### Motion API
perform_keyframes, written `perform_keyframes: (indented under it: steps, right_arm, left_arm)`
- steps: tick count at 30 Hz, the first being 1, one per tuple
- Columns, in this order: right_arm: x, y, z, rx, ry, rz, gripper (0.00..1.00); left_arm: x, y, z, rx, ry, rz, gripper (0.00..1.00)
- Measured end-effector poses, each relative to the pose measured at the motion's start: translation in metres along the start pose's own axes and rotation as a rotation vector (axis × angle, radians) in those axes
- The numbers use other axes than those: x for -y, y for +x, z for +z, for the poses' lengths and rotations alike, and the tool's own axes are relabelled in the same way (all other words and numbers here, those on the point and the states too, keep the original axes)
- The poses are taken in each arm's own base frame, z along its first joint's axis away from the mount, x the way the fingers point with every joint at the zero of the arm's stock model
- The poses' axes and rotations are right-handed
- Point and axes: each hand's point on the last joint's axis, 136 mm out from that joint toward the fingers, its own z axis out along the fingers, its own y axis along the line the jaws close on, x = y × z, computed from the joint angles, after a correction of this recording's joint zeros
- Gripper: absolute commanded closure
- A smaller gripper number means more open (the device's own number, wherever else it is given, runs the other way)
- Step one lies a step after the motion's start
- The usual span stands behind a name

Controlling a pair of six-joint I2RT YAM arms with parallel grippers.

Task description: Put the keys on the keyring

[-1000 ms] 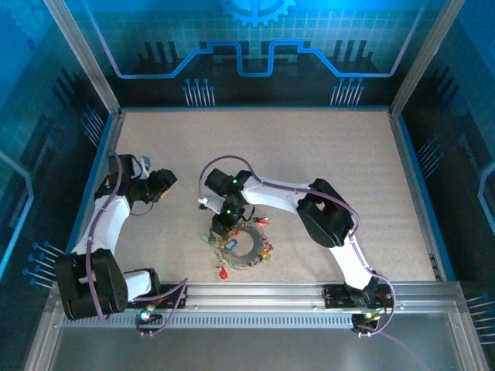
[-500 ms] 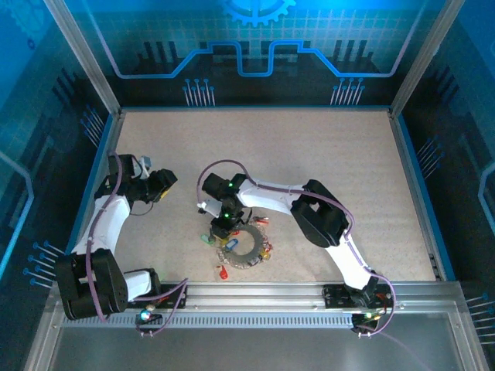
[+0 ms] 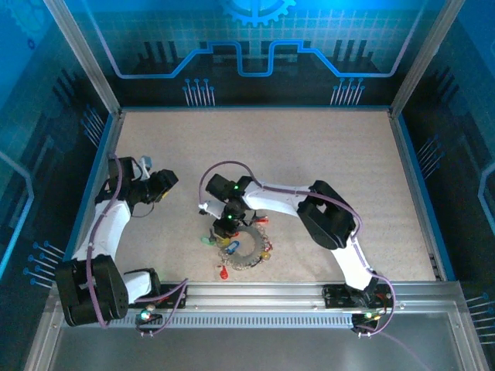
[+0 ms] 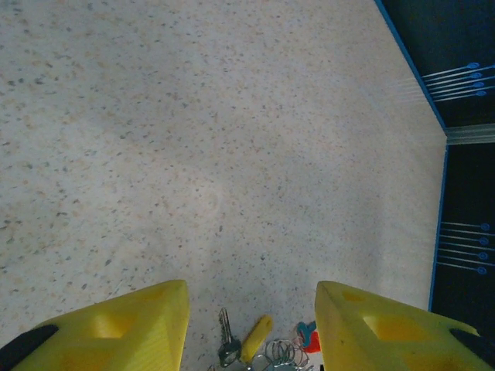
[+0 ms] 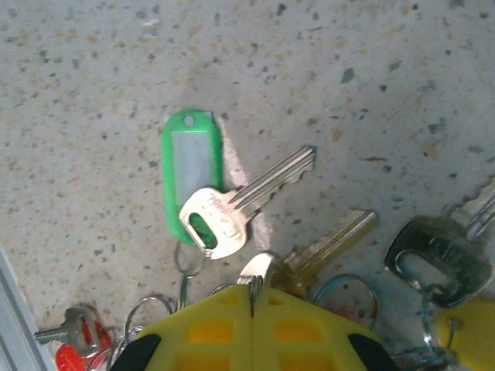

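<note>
My right gripper (image 5: 251, 294): jaws pressed together, tips down among the keys (image 5: 213, 220); I cannot tell if one is pinched.
My left gripper (image 4: 251, 309): half open, empty, near the table's (image 3: 309, 154) left edge.
Keyring (image 3: 254, 247): flat, close to the near edge, left of middle.
Keys: clustered around the keyring.

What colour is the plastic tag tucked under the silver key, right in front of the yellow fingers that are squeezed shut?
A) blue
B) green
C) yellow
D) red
B: in the right wrist view, the tag lying partly under the silver key is green. It rests flat on the speckled table just ahead of the closed right gripper.
</note>
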Motion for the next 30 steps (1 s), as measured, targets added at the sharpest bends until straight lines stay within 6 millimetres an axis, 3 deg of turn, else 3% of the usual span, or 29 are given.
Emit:
perform_keyframes:
  steps: [4,8,13,21,30]
  right_arm:
    - [-0.010,-0.001,-0.023,0.088,-0.002,-0.073,1.00]
    - [-0.021,-0.004,-0.054,0.216,0.007,-0.154,1.00]
    - [-0.021,-0.002,-0.088,0.398,0.009,-0.204,1.00]
    - [-0.021,0.003,-0.138,0.670,-0.007,-0.287,1.00]
    - [-0.037,0.003,-0.198,0.881,-0.020,-0.440,1.00]
  left_arm:
    - [0.020,0.006,-0.002,0.010,0.062,0.097,0.53]
    - [0.053,0.013,-0.012,0.045,0.171,0.250,0.56]
    - [0.092,0.035,-0.027,0.064,0.333,0.463,0.62]
    - [0.140,0.090,-0.045,0.006,0.587,0.803,0.68]
    - [0.164,0.165,-0.053,-0.127,0.787,1.167,0.73]
